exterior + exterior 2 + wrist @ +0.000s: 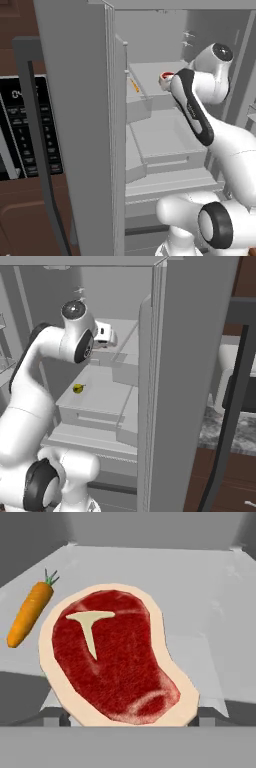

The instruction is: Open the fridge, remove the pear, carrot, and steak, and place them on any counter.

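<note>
While reaching into the open fridge (75,125), gripper (130,719) holding the steak (117,657), lifted off the upper shelf; carrot (29,614) just beside; pear (78,388) one shelf lower.

Below my end effector I see the steak (117,657), dark red with a cream fat rim and a pale T-shaped bone. The carrot (30,613) is orange with a green top. The pear (78,388) is yellow-green. The fridge (80,125) is grey.
</note>
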Robot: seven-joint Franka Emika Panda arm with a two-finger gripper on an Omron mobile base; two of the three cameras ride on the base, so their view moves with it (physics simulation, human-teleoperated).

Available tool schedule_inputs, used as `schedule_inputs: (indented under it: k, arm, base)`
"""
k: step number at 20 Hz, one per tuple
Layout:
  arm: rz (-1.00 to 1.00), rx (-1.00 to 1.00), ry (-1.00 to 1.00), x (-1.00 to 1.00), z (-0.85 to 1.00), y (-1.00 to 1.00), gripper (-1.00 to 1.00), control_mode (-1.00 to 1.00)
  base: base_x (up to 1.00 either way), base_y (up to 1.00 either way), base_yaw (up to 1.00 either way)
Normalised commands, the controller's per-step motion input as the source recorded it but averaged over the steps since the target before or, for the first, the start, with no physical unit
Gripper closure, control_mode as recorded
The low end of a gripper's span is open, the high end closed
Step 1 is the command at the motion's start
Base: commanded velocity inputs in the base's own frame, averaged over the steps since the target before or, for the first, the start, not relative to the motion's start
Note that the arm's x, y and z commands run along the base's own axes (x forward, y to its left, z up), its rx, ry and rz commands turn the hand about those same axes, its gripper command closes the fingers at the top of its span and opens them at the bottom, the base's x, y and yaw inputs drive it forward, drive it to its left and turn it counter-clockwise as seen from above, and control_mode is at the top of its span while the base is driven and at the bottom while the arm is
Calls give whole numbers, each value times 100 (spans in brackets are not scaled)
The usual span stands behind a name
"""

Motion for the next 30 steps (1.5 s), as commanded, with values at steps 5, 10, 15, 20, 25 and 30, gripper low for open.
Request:
schedule_inputs:
  k: [5,10,15,20,25,30]
  arm:
    - [-5,6,-2,-100,51,16,100,-100]
    - [-10,3,0,-100,17,10,100,-100]
    - [-5,2,0,-95,17,1,100,-100]
    - [0,0,0,-7,0,0,100,-100]
    - [0,0,0,0,0,0,100,-100]
    - [0,0,0,0,0,0,100,100]
  base:
    - [0,0,0]
    - [0,0,0]
    - [0,0,0]
    - [0,0,0]
    - [0,0,0]
    - [-67,0,0]
